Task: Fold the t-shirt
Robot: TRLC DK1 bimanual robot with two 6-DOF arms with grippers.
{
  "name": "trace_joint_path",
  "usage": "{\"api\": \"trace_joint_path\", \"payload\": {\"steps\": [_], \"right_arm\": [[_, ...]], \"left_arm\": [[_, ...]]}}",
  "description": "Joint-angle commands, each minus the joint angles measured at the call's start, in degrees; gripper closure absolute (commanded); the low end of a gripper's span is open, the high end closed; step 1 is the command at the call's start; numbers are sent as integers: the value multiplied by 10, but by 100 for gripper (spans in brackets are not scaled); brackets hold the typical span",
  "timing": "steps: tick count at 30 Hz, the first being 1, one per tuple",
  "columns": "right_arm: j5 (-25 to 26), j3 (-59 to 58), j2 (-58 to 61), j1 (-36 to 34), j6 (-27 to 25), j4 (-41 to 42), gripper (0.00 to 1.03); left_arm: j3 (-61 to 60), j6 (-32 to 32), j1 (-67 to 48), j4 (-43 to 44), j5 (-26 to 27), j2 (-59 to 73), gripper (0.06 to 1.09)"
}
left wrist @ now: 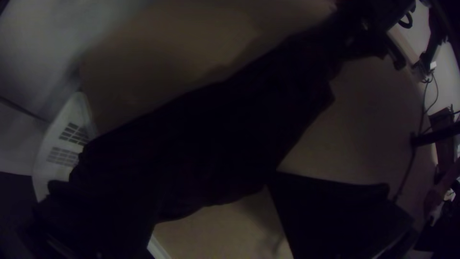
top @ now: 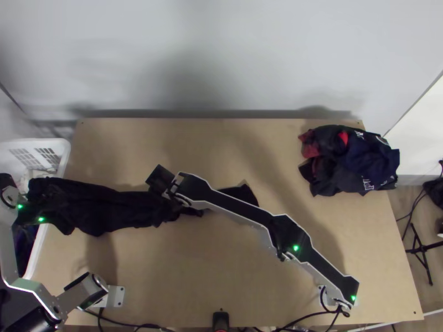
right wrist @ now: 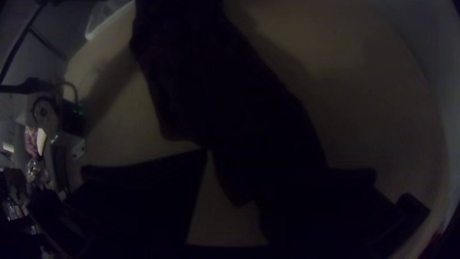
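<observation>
The dark t-shirt lies bunched in a long strip across the table's left half, its left end by the white basket. At that end, dark against the cloth, is my left gripper. Over the strip's right part is my right gripper. In the left wrist view the shirt runs under the left gripper, whose fingers stand wide apart. The right wrist view has the shirt extending between the parted fingers of the right gripper. Where cloth meets the fingers is too dark to make out.
A white basket stands at the table's left edge. A pile of dark clothes with red parts lies at the far right corner. The right arm spans the table's middle. Bare wood shows near the front edge.
</observation>
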Motion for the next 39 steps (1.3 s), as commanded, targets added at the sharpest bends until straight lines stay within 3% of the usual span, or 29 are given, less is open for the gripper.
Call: {"api": "trace_joint_path", "payload": {"steps": [1,10,11,13,14,16,18,23,25,35,37,39], "right_arm": [[44,-15,13,-4,-45,62,100],[44,-68,-39,-42,-41,57,99],[44,-68,-40,-47,-34,56,90],[43,-65,-38,-49,-25,49,56],[43,-61,-37,-48,-24,36,53],[44,-60,-37,-45,-26,29,64],[43,-56,-33,-43,-25,29,62],[36,-18,-7,-29,-25,-34,24],[35,0,0,-19,-29,-63,16],[9,2,-34,4,-32,-84,15],[9,-4,-28,3,-36,-84,21],[9,-6,-16,1,-49,-81,36]], "left_arm": [[-19,0,-5,6,0,-2,13],[-48,-7,-32,27,0,5,14],[-48,-9,-34,28,0,6,14],[-48,-11,-35,29,1,6,14],[-48,-11,-35,30,1,6,14],[-48,-12,-35,30,0,6,14],[-49,-13,-35,30,1,5,14],[-55,-13,-41,29,0,4,12],[-54,-10,-41,28,0,4,12],[-44,-6,-31,27,0,4,12],[-46,-6,-31,27,0,4,12],[-48,-5,-32,28,0,4,12]]}}
